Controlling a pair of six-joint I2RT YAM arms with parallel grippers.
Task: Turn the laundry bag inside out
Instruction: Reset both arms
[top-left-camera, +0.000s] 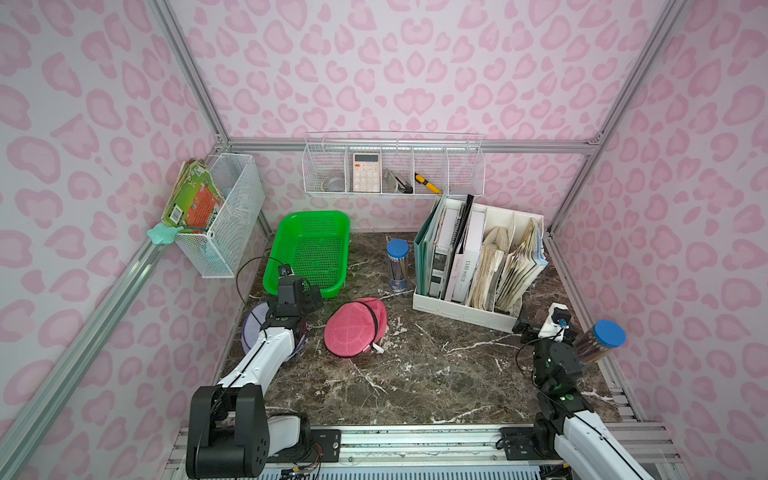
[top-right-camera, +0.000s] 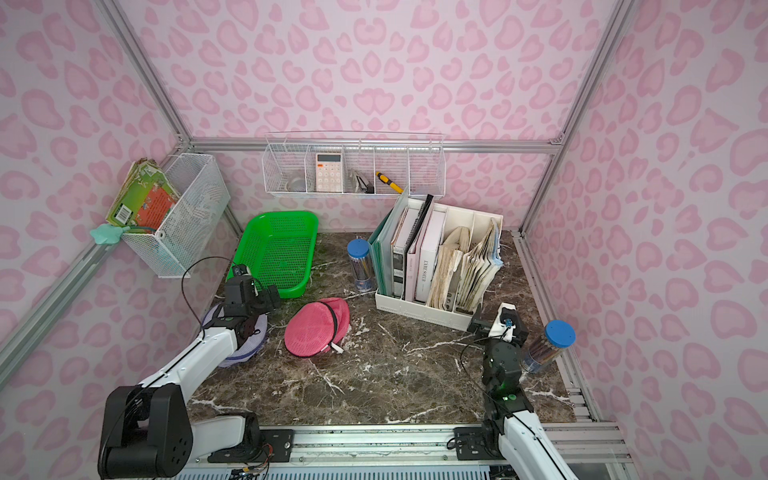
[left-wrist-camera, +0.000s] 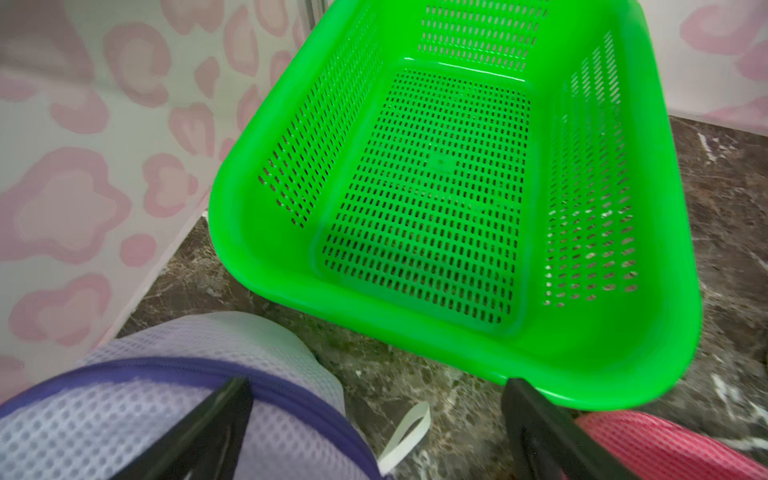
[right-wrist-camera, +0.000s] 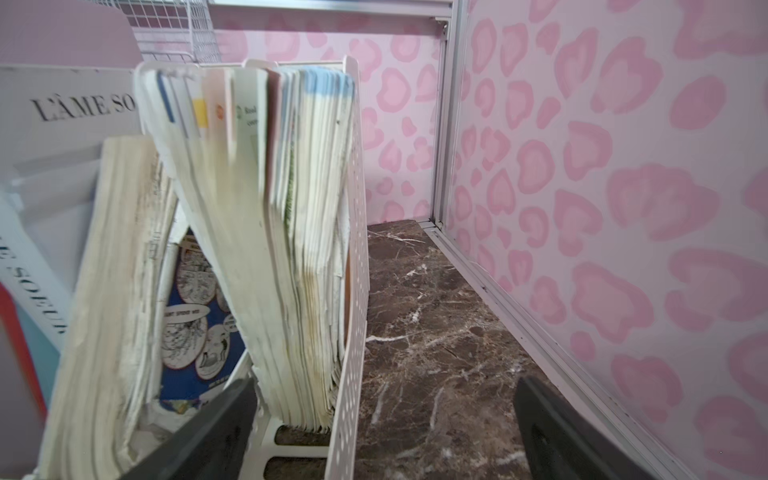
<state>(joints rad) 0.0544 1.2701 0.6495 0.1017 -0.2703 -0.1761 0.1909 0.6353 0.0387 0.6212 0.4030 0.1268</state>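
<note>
A pink mesh laundry bag with a dark zipper lies rumpled on the marble table, left of centre, and its white tab points toward the front. A lavender mesh laundry bag with purple trim lies at the left wall, mostly under my left arm. My left gripper hangs open above the gap between the two bags, facing the green basket and holding nothing. A white loop lies between its fingers. My right gripper stands open and empty at the file organizer's front right corner.
A green perforated basket sits at the back left. A blue-capped pen tube stands beside a white file organizer full of books. A second blue-capped tube stands by the right wall. White wire baskets hang on the left and back walls.
</note>
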